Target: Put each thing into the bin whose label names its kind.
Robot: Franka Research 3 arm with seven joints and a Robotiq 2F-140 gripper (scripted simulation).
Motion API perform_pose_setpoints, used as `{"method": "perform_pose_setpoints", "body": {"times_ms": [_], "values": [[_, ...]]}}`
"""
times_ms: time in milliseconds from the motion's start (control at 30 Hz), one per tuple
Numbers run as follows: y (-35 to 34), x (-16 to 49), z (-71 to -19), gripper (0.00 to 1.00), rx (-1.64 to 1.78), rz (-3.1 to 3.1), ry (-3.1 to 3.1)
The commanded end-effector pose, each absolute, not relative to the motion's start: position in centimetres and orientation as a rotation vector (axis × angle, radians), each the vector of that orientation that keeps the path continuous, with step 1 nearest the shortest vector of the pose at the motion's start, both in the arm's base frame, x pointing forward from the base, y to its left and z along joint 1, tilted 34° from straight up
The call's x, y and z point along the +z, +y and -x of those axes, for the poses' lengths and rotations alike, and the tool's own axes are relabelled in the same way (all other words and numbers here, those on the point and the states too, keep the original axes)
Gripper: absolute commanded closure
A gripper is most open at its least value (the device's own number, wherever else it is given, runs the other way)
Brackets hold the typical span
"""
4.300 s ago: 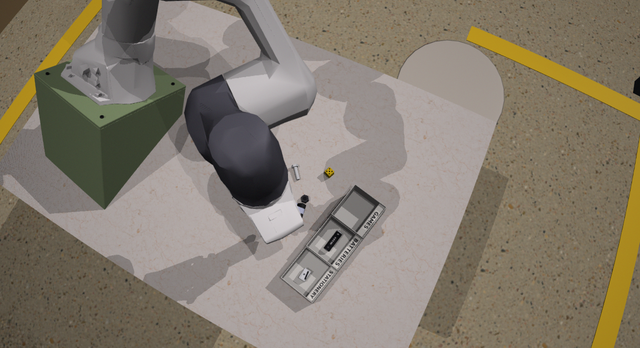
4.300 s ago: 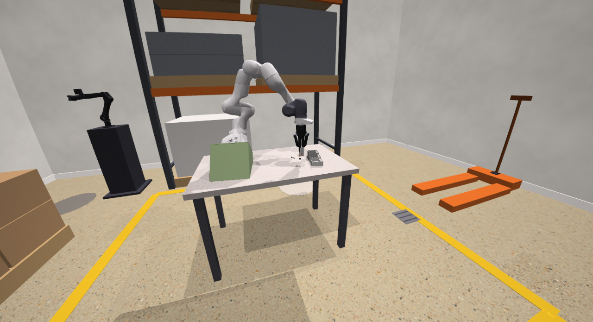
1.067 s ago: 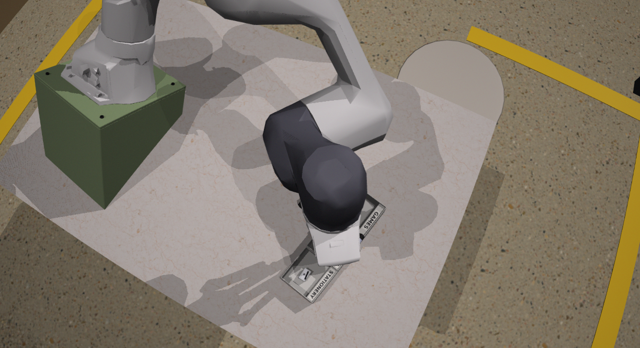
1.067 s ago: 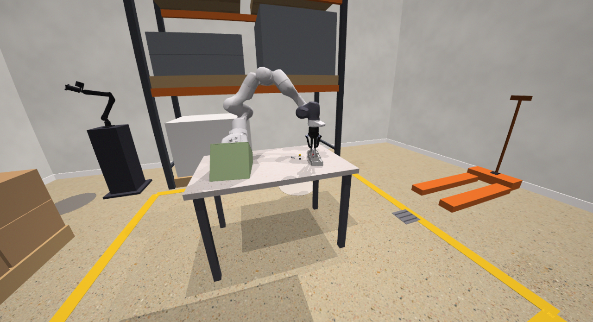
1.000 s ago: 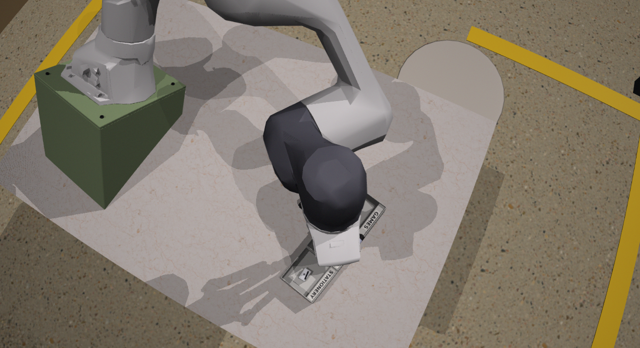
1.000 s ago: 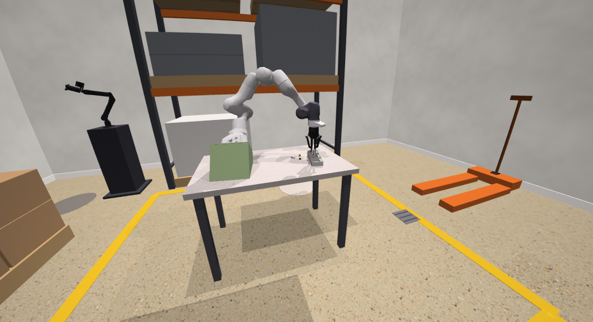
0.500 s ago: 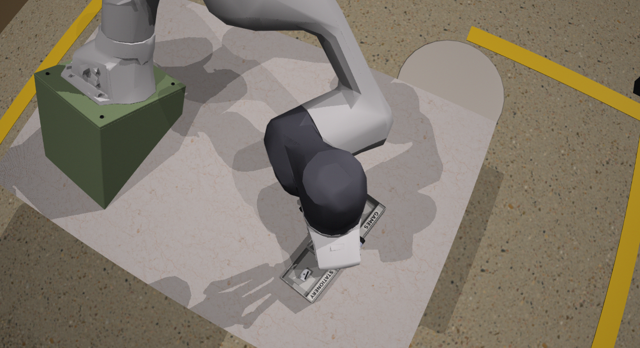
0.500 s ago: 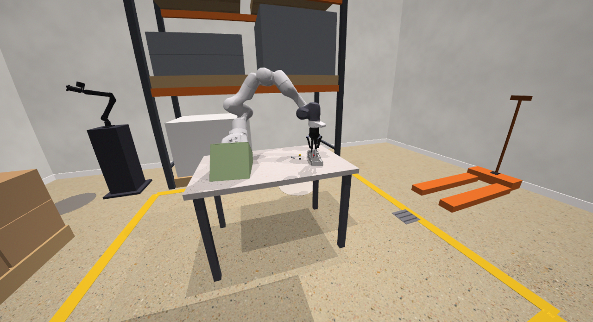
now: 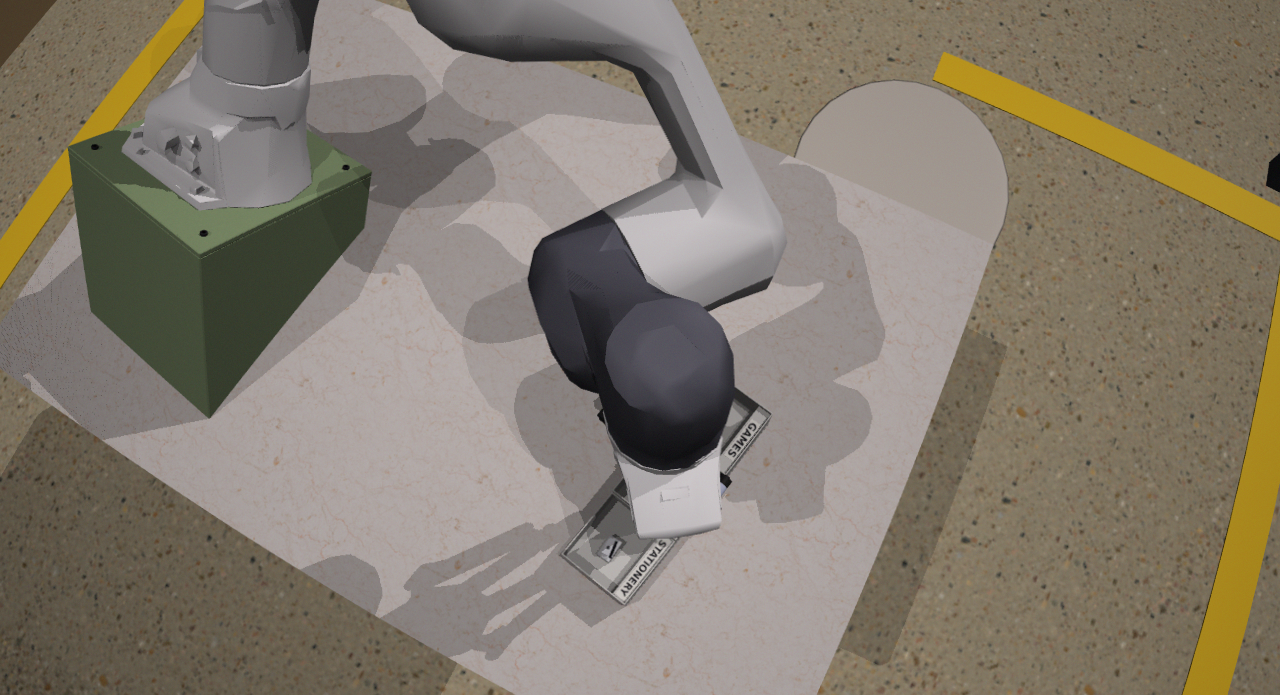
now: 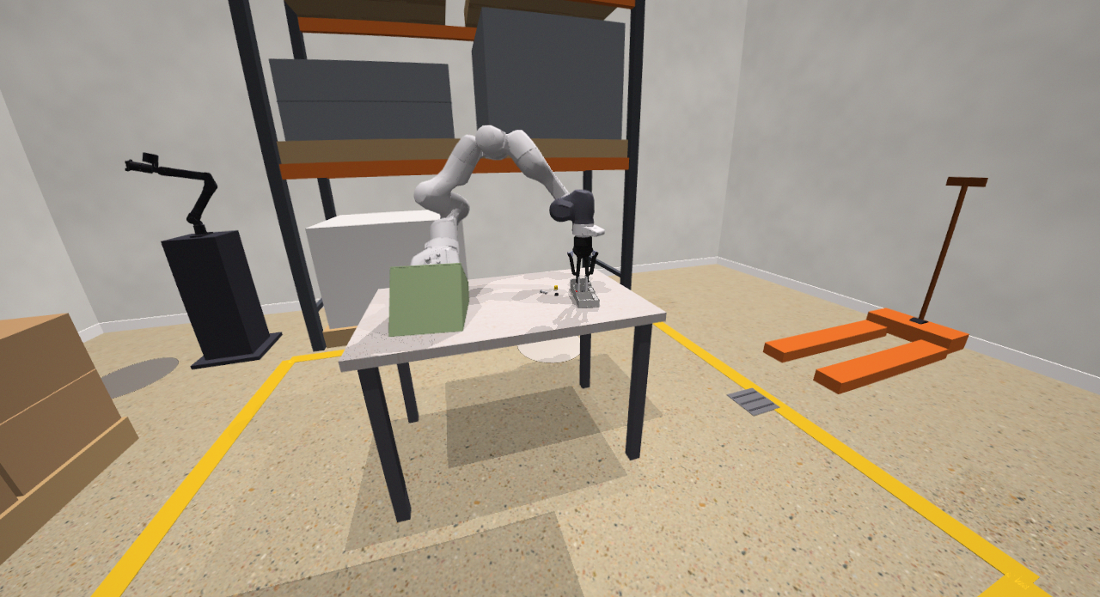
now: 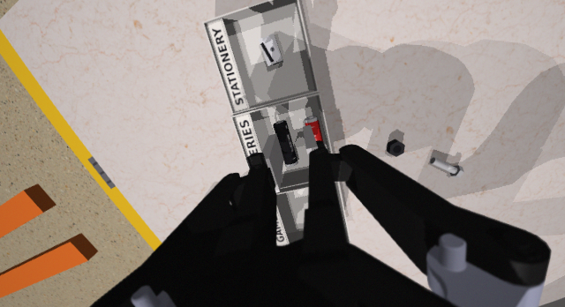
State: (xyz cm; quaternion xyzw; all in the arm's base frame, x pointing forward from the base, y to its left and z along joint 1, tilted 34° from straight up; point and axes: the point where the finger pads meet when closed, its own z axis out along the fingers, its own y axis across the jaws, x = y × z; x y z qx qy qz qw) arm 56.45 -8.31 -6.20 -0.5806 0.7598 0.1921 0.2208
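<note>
My gripper (image 10: pixel 583 281) (image 11: pixel 292 143) is open by a small gap, low over the batteries bin (image 11: pixel 248 137), with nothing held. In the wrist view a black battery (image 11: pixel 286 143) lies in that bin. A red battery (image 11: pixel 313 130) is at its right side, partly hidden by the right fingertip. A silver sharpener (image 9: pixel 610 548) (image 11: pixel 271 50) lies in the stationery bin (image 9: pixel 642 569) (image 11: pixel 227 66). The games bin (image 9: pixel 742 440) (image 11: pixel 280 233) is mostly hidden. A black nut (image 11: pixel 395 147) (image 10: pixel 557 294) and a silver bolt (image 11: pixel 446 167) (image 10: pixel 542 291) lie on the table. A yellow thing (image 10: pixel 556 288) is beside them.
The three bins stand in a row on the pale table (image 9: pixel 358 404) (image 10: pixel 507 313). The arm's green base block (image 9: pixel 147 288) (image 10: pixel 424 300) stands at the table's other side. The arm hides part of the row in the top view.
</note>
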Motion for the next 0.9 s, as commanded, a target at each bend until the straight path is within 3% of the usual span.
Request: {"method": "perform_pose_setpoints", "body": {"times_ms": [0, 867], "values": [[-8.3, -6.3, -56.5, 0.83, 0.529, 1.599, 2.107], [-9.7, -4.3, -56.2, 0.83, 0.529, 1.599, 2.107]]}}
